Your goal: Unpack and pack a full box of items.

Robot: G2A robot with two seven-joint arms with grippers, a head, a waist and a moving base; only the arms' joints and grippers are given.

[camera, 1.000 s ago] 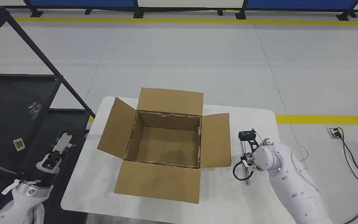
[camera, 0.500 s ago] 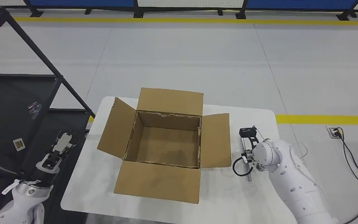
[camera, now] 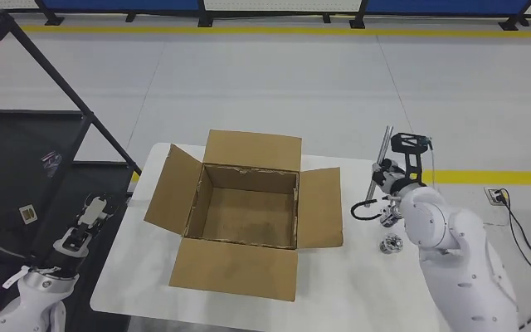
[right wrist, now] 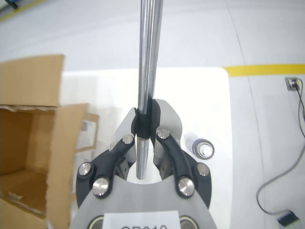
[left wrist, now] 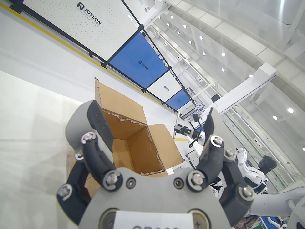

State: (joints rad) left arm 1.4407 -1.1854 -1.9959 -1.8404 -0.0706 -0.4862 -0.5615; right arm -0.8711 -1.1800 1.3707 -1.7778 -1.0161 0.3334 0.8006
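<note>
An open cardboard box (camera: 249, 217) stands on the white table (camera: 332, 282), all flaps folded out, and nothing shows inside it. My right gripper (camera: 375, 191) hangs above the table just right of the box's right flap. It is shut on a shiny metal rod (camera: 380, 162), which sticks out well past the fingertips. In the right wrist view the pads (right wrist: 156, 117) of that right gripper (right wrist: 145, 117) clamp the rod (right wrist: 149, 48) near its lower end, beside the box (right wrist: 28, 125). My left gripper (camera: 93, 205) is off the table's left edge, and the left gripper (left wrist: 155, 122) is open and holds nothing.
A small silver canister (camera: 391, 243) lies on the table under the right arm, and the canister (right wrist: 201, 147) shows again beside the gripper. A black metal frame (camera: 83, 116) stands to the left. A wall socket (camera: 496, 196) with a cable sits on the floor at right.
My right gripper has risen from the tabletop beside the right flap and turned with the rod. The canister is now uncovered. The left arm has stayed still.
</note>
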